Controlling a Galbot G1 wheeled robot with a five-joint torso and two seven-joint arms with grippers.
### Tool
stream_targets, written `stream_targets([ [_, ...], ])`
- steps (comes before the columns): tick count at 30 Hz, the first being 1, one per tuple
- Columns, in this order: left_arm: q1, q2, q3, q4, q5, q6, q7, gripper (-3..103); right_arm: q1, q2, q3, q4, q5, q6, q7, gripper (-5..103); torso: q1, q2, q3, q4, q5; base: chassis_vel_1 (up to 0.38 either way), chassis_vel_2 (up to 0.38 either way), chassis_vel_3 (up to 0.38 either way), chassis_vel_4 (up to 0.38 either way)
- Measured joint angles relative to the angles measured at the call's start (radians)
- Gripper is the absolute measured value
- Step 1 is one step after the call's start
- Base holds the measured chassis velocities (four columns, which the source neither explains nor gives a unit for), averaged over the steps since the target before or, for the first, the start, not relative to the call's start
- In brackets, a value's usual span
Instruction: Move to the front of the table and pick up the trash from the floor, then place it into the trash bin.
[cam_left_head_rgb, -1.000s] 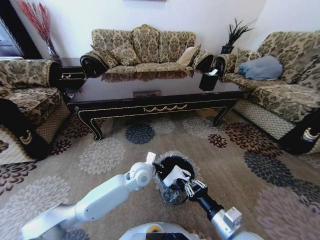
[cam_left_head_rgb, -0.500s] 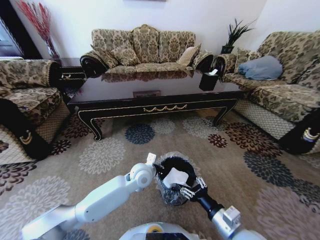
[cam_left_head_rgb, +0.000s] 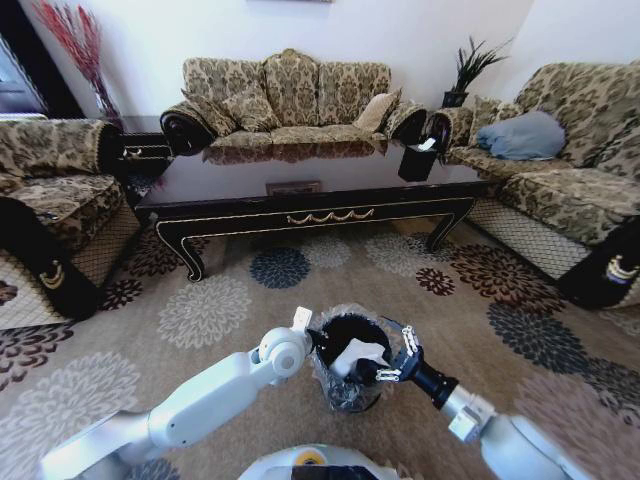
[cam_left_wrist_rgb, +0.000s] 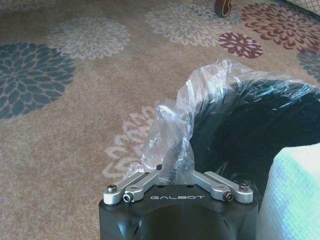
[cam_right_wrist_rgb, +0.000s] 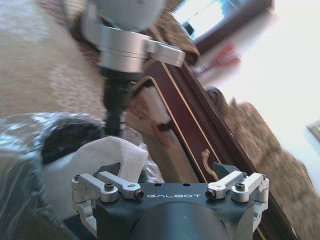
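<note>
Two arms meet at the trash bin (cam_left_head_rgb: 349, 362), which stands on the near floor (cam_left_head_rgb: 200, 310) just in front of the robot, with the table (cam_left_head_rgb: 300, 190) farther off. The right tool (cam_left_head_rgb: 392, 358) hovers at the bin's right rim with its fingers spread and nothing between them, and a piece of crumpled white paper (cam_left_head_rgb: 358, 356) lies inside the bin's mouth, just beside those fingers. The left tool (cam_left_wrist_rgb: 176, 172) sits at the bin's left rim, its fingers pressed together on the clear plastic liner (cam_left_wrist_rgb: 200, 100) folded over the edge, seemingly steadying the bin. Judging by this, the drive to the table is done and at least one piece of trash is already in the bin; the carpet visible around the bin and before the table shows no bottle or further scrap that I can make out, so whether anything is left to collect cannot be told. The floor is a beige carpet with large round flower medallions in brown, maroon, blue-grey and cream. The table is long, low, glossy dark wood with a gold scroll on its front apron, and it carries a black tissue box (cam_left_head_rgb: 418, 160) at its right end. Patterned sofas ring it on the left, far and right sides, with a potted plant (cam_left_head_rgb: 470, 70) in the far right corner.
</note>
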Motion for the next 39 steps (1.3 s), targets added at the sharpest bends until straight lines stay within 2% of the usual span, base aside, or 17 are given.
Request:
stream_targets([
  [8, -0.004, -0.007, -0.003, 0.002, -0.006, 0.000, -0.001, 3, 0.085, -0.023, 0.109, 0.006, -0.069, 0.183, -0.199, 100, 0.000, 0.000, 0.000, -0.0001, -0.0002, 0.000, 0.000, 0.000, 0.000],
  [9, -0.004, -0.007, -0.003, 0.002, -0.006, 0.000, -0.001, 3, 0.085, -0.023, 0.109, 0.006, -0.069, 0.183, -0.199, 100, 0.000, 0.000, 0.000, -0.0001, -0.0002, 0.000, 0.000, 0.000, 0.000],
  [12, -0.007, -0.008, -0.003, 0.003, -0.015, 0.000, -0.005, 3, 0.156, -0.022, 0.153, 0.022, -0.181, 0.278, -0.251, 100, 0.000, 0.000, 0.000, 0.0001, -0.0002, 0.000, 0.000, 0.000, 0.000],
  [14, -0.008, -0.009, -0.003, 0.003, -0.017, 0.000, -0.006, 3, 0.171, -0.021, 0.157, 0.024, -0.206, 0.297, -0.259, 100, 0.000, 0.000, 0.000, 0.0001, -0.0002, 0.000, 0.000, 0.000, 0.000],
  [15, -0.008, -0.011, -0.003, 0.003, -0.020, 0.000, -0.008, 3, 0.197, -0.019, 0.161, 0.023, -0.213, 0.328, -0.302, 100, 0.000, 0.000, 0.000, 0.0002, -0.0002, 0.000, 0.000, 0.000, 0.000],
  [17, -0.008, -0.013, -0.003, 0.002, -0.022, 0.000, -0.009, 3, 0.191, -0.026, 0.158, 0.013, -0.075, 0.303, -0.389, 100, 0.000, 0.000, 0.000, 0.0002, -0.0001, 0.000, 0.000, 0.000, 0.000],
  [18, -0.008, -0.013, -0.003, 0.002, -0.022, 0.000, -0.009, 3, 0.191, -0.026, 0.158, 0.013, -0.075, 0.303, -0.389, 100, 0.000, 0.000, 0.000, 0.0002, -0.0001, 0.000, 0.000, 0.000, 0.000],
  [20, -0.008, -0.012, -0.003, 0.002, -0.023, 0.000, -0.011, 3, 0.133, -0.052, 0.131, 0.000, 0.141, 0.196, -0.452, 100, 0.000, 0.000, 0.000, 0.0003, -0.0002, 0.000, 0.000, 0.000, 0.000],
  [21, -0.008, -0.011, -0.002, -0.001, -0.025, 0.000, -0.011, 3, 0.078, -0.066, 0.107, 0.002, 0.295, 0.119, -0.473, 100, 0.000, 0.000, 0.000, -0.0003, 0.0000, 0.000, 0.000, 0.000, 0.000],
  [23, -0.008, -0.011, -0.002, -0.002, -0.025, 0.000, -0.011, 3, 0.058, -0.066, 0.095, 0.012, 0.327, 0.095, -0.439, 100, 0.000, 0.000, 0.000, -0.0005, -0.0002, 0.000, 0.000, 0.000, 0.000],
  [25, -0.008, -0.011, -0.003, -0.003, -0.026, 0.000, -0.012, 3, 0.067, -0.036, 0.096, 0.036, 0.134, 0.163, -0.370, 100, 0.000, 0.000, 0.000, -0.0006, 0.0000, 0.000, 0.000, 0.000, 0.000],
  [26, -0.009, -0.012, -0.003, -0.001, -0.026, 0.000, -0.011, 3, 0.082, -0.029, 0.103, 0.048, 0.116, 0.160, -0.344, 100, 0.000, 0.000, 0.000, 0.0004, -0.0001, 0.000, 0.000, 0.000, 0.000],
  [28, -0.010, -0.013, -0.003, 0.000, -0.027, 0.000, -0.011, 3, 0.079, -0.029, 0.100, 0.053, 0.130, 0.140, -0.314, 100, 0.000, 0.000, 0.000, 0.0006, -0.0002, 0.000, 0.000, 0.000, 0.000],
  [30, -0.012, -0.013, -0.002, 0.000, -0.026, 0.000, -0.011, 3, 0.070, -0.020, 0.091, 0.058, 0.113, 0.090, -0.180, 100, 0.000, 0.000, 0.000, 0.0000, -0.0002, 0.000, 0.000, 0.000, 0.000],
  [34, -0.010, -0.014, -0.002, 0.001, -0.026, 0.000, -0.010, 3, 0.076, -0.020, 0.097, 0.052, 0.132, 0.066, -0.115, 100, 0.000, 0.000, 0.000, -0.0002, -0.0002, 0.000, 0.000, 0.000, 0.000],
  [37, -0.010, -0.015, 0.000, 0.002, -0.025, 0.000, -0.010, 3, 0.089, -0.029, 0.123, 0.050, 0.141, 0.060, -0.126, 100, 0.000, 0.000, 0.000, -0.0002, 0.0001, 0.000, 0.000, 0.000, 0.000],
  [39, -0.016, -0.015, 0.007, 0.003, -0.025, 0.000, -0.009, 3, 0.109, -0.043, 0.177, 0.051, 0.081, 0.120, -0.231, 100, 0.000, 0.000, 0.000, 0.0003, -0.0003, 0.000, 0.000, 0.000, 0.000],
])
